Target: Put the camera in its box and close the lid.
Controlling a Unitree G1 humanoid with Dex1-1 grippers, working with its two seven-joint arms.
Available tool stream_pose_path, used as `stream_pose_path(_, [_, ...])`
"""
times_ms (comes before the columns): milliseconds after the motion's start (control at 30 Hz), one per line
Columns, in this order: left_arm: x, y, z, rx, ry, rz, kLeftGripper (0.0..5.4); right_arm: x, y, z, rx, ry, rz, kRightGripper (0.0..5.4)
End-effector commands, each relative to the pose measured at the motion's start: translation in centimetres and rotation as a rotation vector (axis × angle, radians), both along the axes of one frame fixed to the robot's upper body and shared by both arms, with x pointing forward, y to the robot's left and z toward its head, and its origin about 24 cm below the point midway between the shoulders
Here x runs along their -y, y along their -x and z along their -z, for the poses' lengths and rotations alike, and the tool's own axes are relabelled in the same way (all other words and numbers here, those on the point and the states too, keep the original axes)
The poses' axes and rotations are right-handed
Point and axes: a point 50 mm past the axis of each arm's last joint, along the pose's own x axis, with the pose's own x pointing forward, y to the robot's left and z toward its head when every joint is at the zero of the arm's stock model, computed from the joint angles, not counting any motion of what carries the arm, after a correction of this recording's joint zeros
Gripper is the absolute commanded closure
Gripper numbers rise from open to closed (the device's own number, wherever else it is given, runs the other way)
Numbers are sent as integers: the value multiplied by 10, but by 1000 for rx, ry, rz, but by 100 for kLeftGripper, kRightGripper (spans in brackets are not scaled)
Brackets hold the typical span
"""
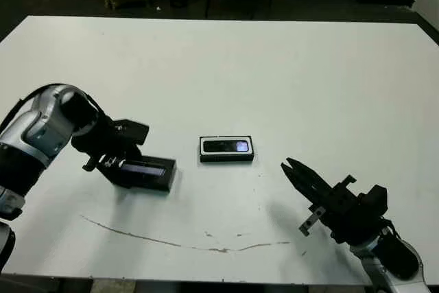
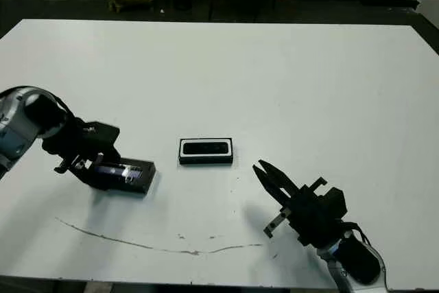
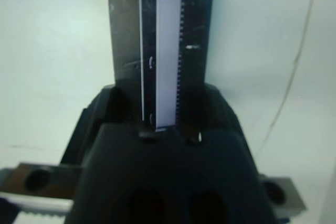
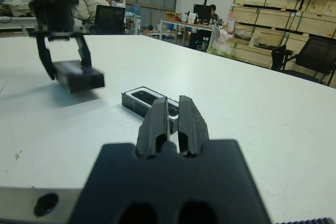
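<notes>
My left gripper [image 1: 115,161] is clamped across one end of the lid [image 1: 145,171], its long axis running out past the jaws toward the box [image 1: 227,149]. The camera [image 1: 227,146] lies lengthwise inside the box. My right gripper [image 2: 269,176] hangs pinched shut, empty, box just beyond its tips. The left wrist view shows the lid's pale panel face-on; its far end is cut off.

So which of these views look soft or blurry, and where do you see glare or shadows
Left wrist view: the lid sits very close, soft-edged, its pale panel washed out. Right wrist view: the right claw in the foreground is blurred, and the lid shows motion smear with a shadow on the table. Left eye view: fairly sharp, a small bright reflection on the camera in the box.
</notes>
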Motion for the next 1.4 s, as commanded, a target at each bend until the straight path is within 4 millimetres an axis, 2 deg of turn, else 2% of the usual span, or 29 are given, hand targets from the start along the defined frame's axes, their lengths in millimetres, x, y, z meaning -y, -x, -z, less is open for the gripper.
stream_pose_path(33, [1,-3,-21,11,29,-48,313,0,0,5,-24,15,7,540])
stream_pose_path(200, [10,-10,-43,55,104,-134,313,-2,0,6,-32,14,11,540])
stream_pose_path(367, [22,-16,-52,100,178,-218,313,-2,0,4,-41,30,20,540])
stream_pose_path(533, [35,-21,-58,134,153,-214,313,-3,-1,2,-49,28,20,540])
stream_pose_path(967, [70,-41,-45,139,93,-201,313,-6,0,3,-62,36,34,540])
stream_pose_path(1400, [95,-42,-33,50,91,-183,313,-8,0,5,-50,27,31,540])
